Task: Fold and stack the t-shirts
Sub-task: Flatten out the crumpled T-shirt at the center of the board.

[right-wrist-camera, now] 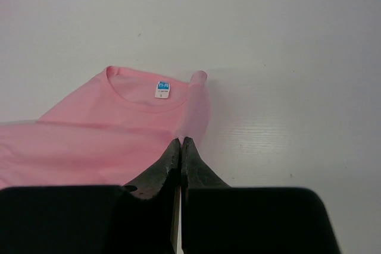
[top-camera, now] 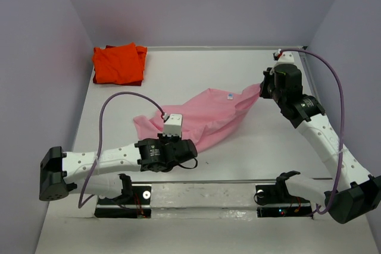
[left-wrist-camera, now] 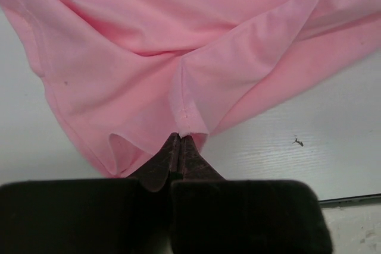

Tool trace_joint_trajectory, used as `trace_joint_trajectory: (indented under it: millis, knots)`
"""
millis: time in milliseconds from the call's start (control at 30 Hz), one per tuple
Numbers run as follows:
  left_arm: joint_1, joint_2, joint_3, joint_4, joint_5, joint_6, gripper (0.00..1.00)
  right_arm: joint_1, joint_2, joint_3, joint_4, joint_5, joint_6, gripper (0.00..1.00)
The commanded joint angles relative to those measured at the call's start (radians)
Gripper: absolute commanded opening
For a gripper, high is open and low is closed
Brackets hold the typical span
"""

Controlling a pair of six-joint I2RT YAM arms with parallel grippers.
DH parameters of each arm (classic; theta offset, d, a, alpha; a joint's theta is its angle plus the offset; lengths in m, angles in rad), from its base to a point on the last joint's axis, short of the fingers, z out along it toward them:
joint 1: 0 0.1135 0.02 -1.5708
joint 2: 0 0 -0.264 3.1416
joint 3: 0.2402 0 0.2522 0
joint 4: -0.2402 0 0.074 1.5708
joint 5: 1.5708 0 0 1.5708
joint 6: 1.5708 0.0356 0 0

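Pink t-shirt (top-camera: 208, 114) on a diagonal, collar (top-camera: 229, 95) far right, hem (left-wrist-camera: 189, 111) near left

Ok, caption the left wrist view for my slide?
Left tool pinching a hem of the rumpled pink t-shirt on the white table.

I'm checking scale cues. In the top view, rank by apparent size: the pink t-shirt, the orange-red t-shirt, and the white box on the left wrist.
1. pink t-shirt, stretched out across the table
2. orange-red t-shirt, folded up at the far corner, so less of it shows
3. white box, clearly smallest
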Motion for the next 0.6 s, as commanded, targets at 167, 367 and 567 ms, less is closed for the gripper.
trace_joint_trajectory:
  millis: [167, 367, 567]
  knots:
    - [0.033, 0.094, -0.035, 0.219, 0.006, 0.079, 0.01, -0.004, -0.027, 0.007, 0.051, -0.012, 0.001, 0.0]
    - [0.065, 0.236, -0.098, 0.362, 0.058, 0.122, 0.03, -0.004, -0.029, 0.004, 0.051, -0.009, 0.003, 0.0]
    - [0.066, 0.353, -0.05, 0.321, 0.02, 0.127, 0.0, -0.004, -0.023, 0.004, 0.049, -0.009, 0.003, 0.0]
